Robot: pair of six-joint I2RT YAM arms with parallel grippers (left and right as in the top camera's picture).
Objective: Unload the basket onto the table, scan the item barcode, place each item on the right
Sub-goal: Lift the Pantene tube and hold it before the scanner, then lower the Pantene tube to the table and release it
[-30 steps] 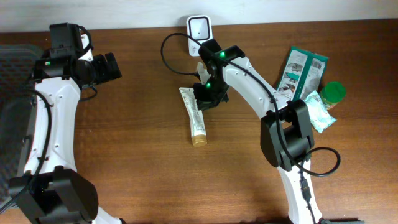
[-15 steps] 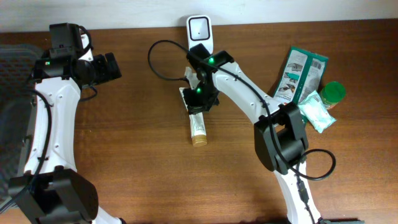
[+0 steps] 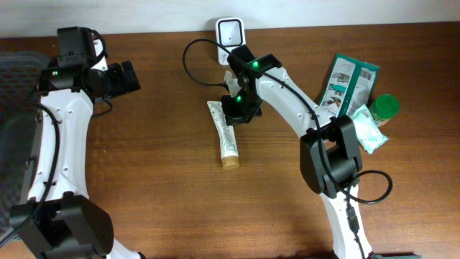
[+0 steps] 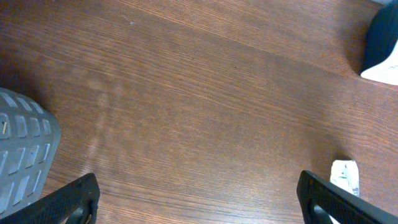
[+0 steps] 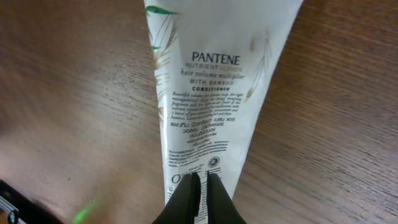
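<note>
The Pantene conditioner tube [image 3: 227, 140] lies flat on the wooden table [image 3: 144, 187], with its gold cap pointing away from the barcode scanner [image 3: 230, 32]. The right gripper [image 5: 203, 180] has its fingers pressed together over the tube's printed side; contact cannot be told. The left gripper [image 3: 131, 76] hangs spread wide, well to the left. A teal box [image 3: 348, 83], a green-lidded jar [image 3: 384, 106] and a packet [image 3: 368, 131] cluster at the right, their contents hidden. Half a second ago the right arm reached further left; the tube has not shifted.

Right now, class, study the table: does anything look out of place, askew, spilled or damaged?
Nothing looks spilled or damaged. The conditioner tube lies flat, slightly slanted, in front of the scanner; the right claw is shut over it. The green box and packet lie heaped together.
</note>
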